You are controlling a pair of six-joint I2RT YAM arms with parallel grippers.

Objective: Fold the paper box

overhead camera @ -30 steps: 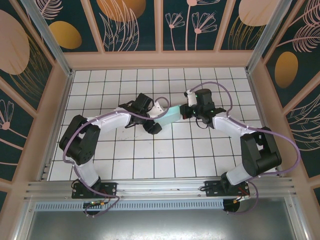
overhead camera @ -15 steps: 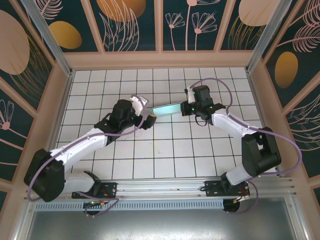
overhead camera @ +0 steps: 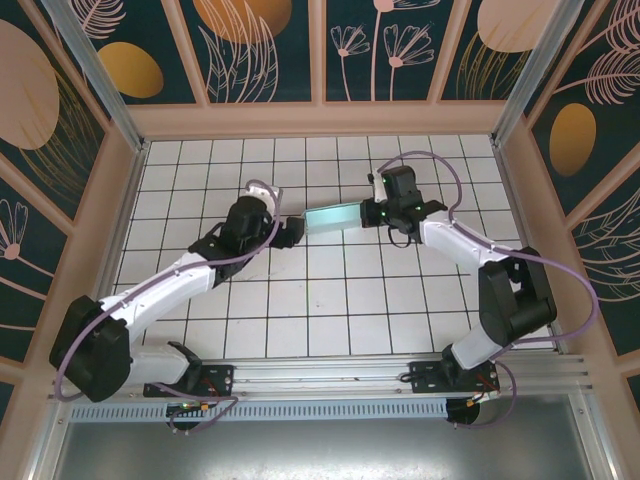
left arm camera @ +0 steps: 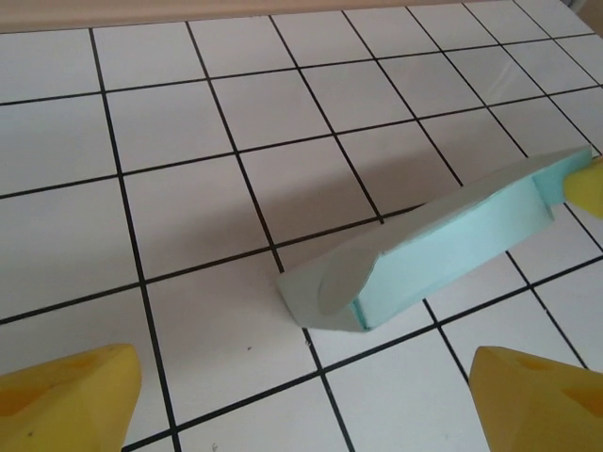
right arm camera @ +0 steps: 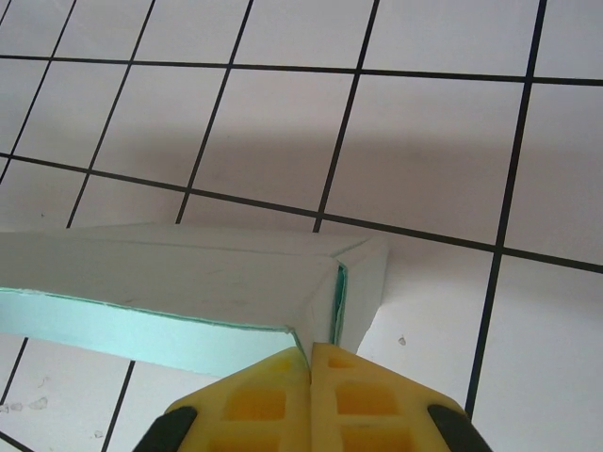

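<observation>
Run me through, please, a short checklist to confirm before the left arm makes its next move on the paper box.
1. Right gripper shut on one end of the paper box: ok.
2. Left gripper open and apart from the box: ok.
3. Box's free end pointing toward the left gripper: ok.
4. Box centred between the left fingers: not ok, it lies right of centre in the left wrist view.
5. Free end closed up: cannot tell; a rounded flap shows there, but whether it is seated is unclear.
</observation>
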